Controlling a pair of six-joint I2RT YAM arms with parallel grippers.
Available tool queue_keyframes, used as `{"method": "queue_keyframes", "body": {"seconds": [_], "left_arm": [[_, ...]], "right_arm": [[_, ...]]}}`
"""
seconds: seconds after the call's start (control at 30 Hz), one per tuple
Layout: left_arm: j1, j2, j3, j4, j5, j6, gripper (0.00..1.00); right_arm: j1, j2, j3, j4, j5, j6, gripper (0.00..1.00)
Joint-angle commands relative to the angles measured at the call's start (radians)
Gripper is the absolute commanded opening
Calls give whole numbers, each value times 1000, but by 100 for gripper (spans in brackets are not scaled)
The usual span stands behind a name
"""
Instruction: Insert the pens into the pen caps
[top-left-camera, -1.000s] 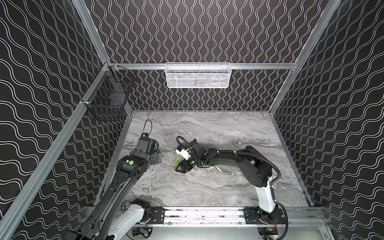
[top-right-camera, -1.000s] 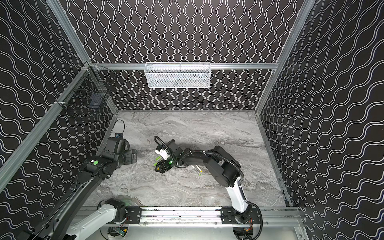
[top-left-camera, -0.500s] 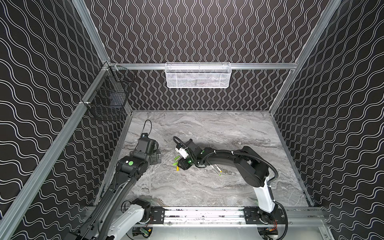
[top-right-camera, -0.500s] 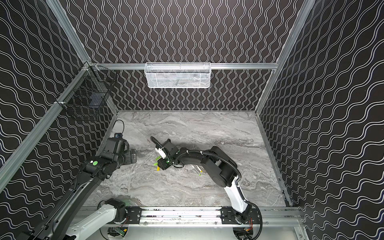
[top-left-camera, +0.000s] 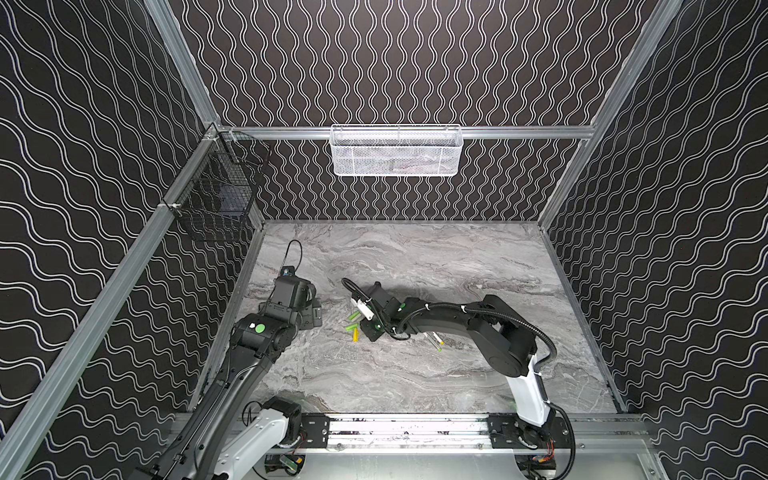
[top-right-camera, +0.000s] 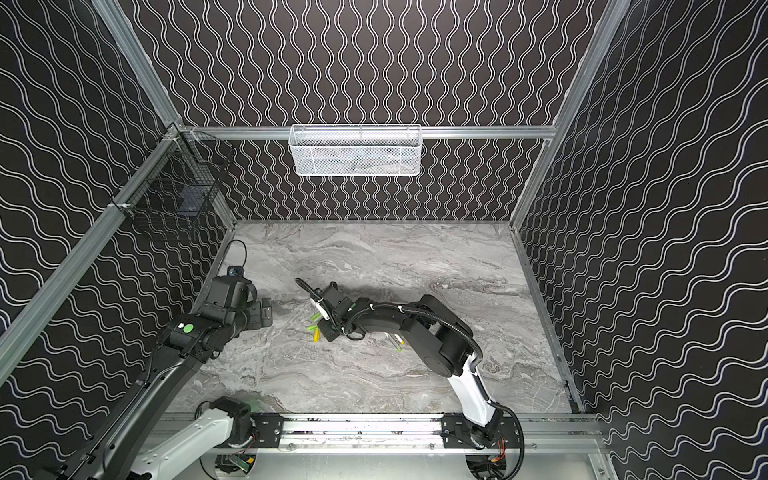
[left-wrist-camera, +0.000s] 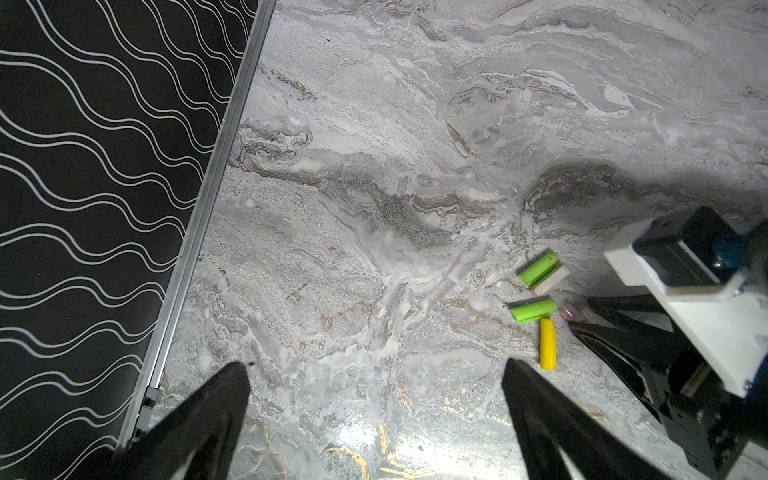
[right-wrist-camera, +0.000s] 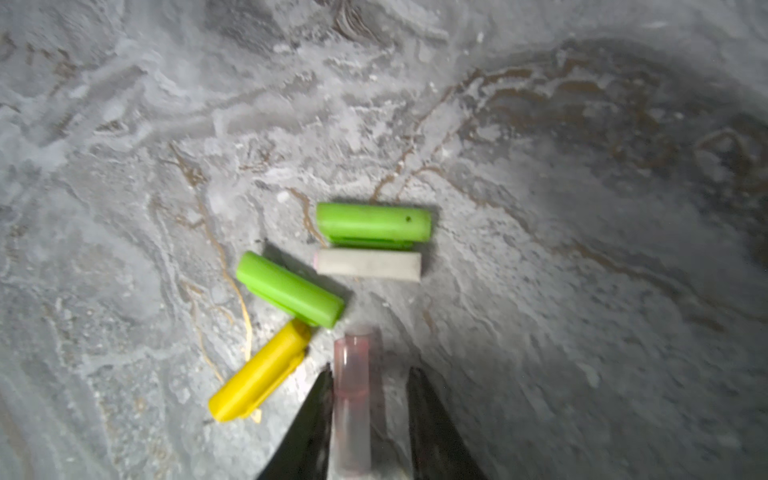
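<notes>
Cap pickup in hand: right jaws, narrow, straddle the pink cap (right-wrist-camera: 353, 395) on the desk (top-left-camera: 415, 257) beside the yellow cap (right-wrist-camera: 259, 372), not yet clamped, left jaws wide and empty; next, I reckon: squeeze, lift, meet the pens (top-left-camera: 435, 341) lying right.

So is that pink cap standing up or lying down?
Lying down: in the right wrist view the pink cap rests lengthwise on the table, between the fingers of the right claw.

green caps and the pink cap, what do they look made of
Green caps: likely moulded plastic, opaque and smooth with a soft sheen; one shows a small hole. Pink cap: seems to be translucent plastic, pale and see-through, though it is blurred.
</notes>
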Motion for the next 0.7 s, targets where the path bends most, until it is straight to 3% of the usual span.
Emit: {"method": "queue_keyframes", "body": {"seconds": [0.0, 0.43, 0.67], "left_arm": [[0, 3, 3, 17, 3, -12, 99], [0, 1, -1, 19, 14, -13, 99], [0, -19, -13, 49, 99, -2, 99]], "right_arm": [[3, -5, -19, -140, 28, -16, 30], [29, -1, -12, -168, 38, -96, 13], [25, -77, -93, -131, 82, -98, 5]]}}
